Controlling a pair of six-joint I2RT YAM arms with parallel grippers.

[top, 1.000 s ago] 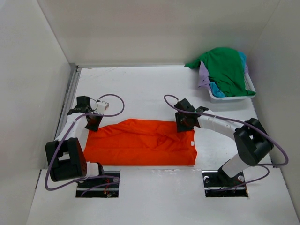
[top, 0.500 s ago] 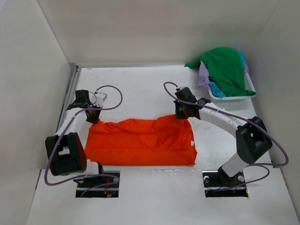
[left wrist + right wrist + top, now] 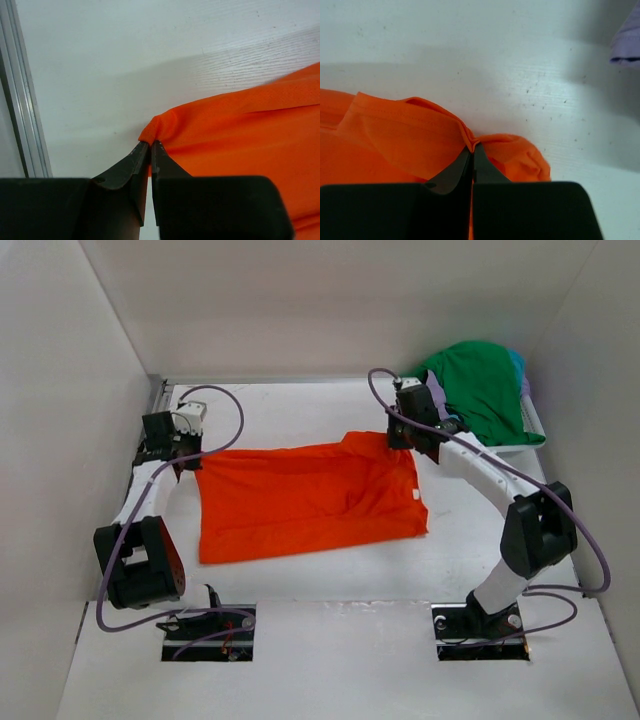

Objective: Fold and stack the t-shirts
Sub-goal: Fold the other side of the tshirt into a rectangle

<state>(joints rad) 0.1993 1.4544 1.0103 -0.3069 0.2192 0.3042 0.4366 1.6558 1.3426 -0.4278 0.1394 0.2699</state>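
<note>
Status: early, nothing folded or stacked yet.

- orange shirt [image 3: 305, 500] is out on the desk [image 3: 300, 410], mid-frame in the top view, mostly spread but skewed and wrinkled, with slack bunched toward its right half. Lower edge lies on the desk. The upper edge looks lifted or pulled taut between the two arms, can't tell how high.
- left fingers [image 3: 185, 458] are clamped on the shirt's upper-left corner. The wrist view shows them pressed together with a small nub of orange cloth pinched at the tips [image 3: 144, 152].
- right fingers [image 3: 392, 438] are clamped on the upper-right corner. The wrist view shows them together with a gathered fold caught at the tips [image 3: 465, 160], probably sleeve or shoulder hem.
- green shirt [image 3: 480, 385] is heaped in the white basket [image 3: 533, 423] at upper right, draped over its far rim. purple shirt [image 3: 437, 395] pokes out on the left under it, and the teal shirt [image 3: 517, 362] is only a sliver at the right edge. All three look untouched.

My read: this is the lay-flat step for shirt one of four. Left to do: flatten orange, fold it, then pull, fold and stack the other three. No stack location is set up yet as far as I can see.
</note>
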